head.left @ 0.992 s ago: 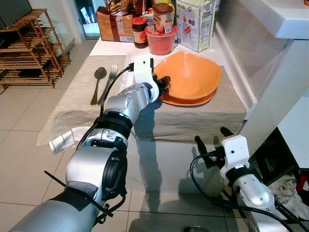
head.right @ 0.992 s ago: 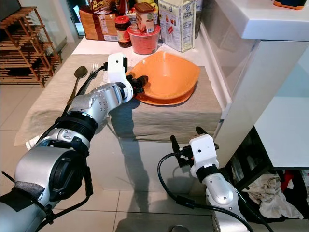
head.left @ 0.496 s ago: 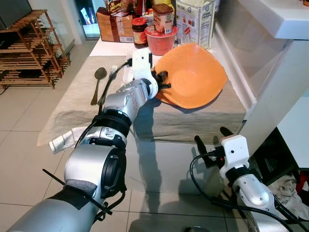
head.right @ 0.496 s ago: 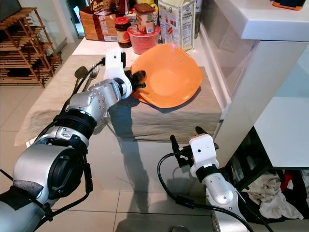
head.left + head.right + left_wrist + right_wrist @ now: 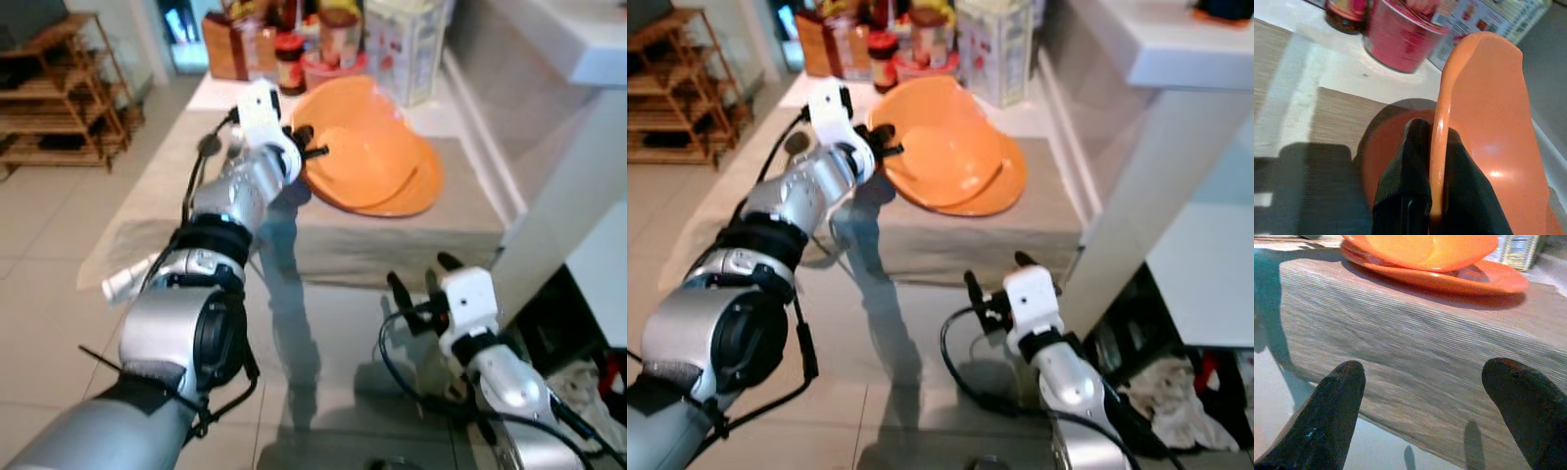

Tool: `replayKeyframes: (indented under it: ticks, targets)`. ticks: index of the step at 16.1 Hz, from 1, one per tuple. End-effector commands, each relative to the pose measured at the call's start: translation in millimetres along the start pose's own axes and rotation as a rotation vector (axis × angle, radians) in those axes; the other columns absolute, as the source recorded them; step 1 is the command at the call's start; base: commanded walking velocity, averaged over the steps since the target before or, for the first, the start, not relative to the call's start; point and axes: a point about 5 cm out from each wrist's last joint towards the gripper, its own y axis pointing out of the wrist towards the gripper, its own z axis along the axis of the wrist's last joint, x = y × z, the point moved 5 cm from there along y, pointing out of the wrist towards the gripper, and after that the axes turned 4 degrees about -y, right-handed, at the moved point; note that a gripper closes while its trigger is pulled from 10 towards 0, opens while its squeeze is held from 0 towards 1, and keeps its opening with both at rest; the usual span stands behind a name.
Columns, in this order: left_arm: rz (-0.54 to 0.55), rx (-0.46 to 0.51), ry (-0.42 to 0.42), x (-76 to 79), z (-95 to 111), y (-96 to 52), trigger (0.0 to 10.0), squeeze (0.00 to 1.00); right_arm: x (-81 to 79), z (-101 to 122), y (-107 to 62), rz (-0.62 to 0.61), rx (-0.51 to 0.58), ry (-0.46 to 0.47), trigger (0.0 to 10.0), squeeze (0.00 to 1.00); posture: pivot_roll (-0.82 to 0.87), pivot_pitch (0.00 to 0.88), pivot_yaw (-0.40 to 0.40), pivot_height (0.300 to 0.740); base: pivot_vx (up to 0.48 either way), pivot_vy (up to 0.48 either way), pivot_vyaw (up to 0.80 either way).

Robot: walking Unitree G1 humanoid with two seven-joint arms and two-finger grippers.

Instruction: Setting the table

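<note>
A home kitchen or dining corner is shown: a tiled floor point(image 5: 39, 294), a cloth-covered table point(image 5: 392, 245), food jars and cartons point(image 5: 411, 39) grouped at its far end, and a wooden rack point(image 5: 69, 88) far left.

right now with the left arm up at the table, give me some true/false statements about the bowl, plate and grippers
1. The left gripper is clamped on the rim of the orange bowl. True.
2. The orange bowl sits flat and level on the orange plate. False: it is tilted, its gripped side raised off the plate.
3. The right gripper is holding the plate. False: it is open, low in front of the table's edge, touching nothing.
4. The plate rests on the beige cloth. True.
5. A red tub stands on the table beyond the bowl. True.
</note>
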Motion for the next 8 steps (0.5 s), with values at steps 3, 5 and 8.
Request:
replayKeyframes:
  ticks: [3, 5, 8]
  targets:
    - [-0.038, 0.037, -0.027, 9.7, 13.0, -3.6, 0.0, 0.00, -1.2, -2.1, 1.2, 0.006, -0.007, 0.000, 10.0, 0.00, -0.15, 0.000, 0.040, 0.740, 0.000, 0.000, 0.00]
    - [-0.065, 0.048, -0.067, 16.6, 16.3, -6.5, 0.0, 0.00, -1.2, 0.2, 2.9, 0.004, 0.003, 0.007, 10.0, 0.00, -0.14, 0.000, 0.043, 0.740, 0.000, 0.000, 0.00]
    - [-0.112, 0.057, -0.086, 27.9, 18.6, -13.3, 0.0, 0.00, -0.1, 2.1, 5.2, 0.000, 0.012, 0.015, 10.0, 0.00, -0.14, 0.000, 0.040, 0.740, 0.000, 0.000, 0.00]
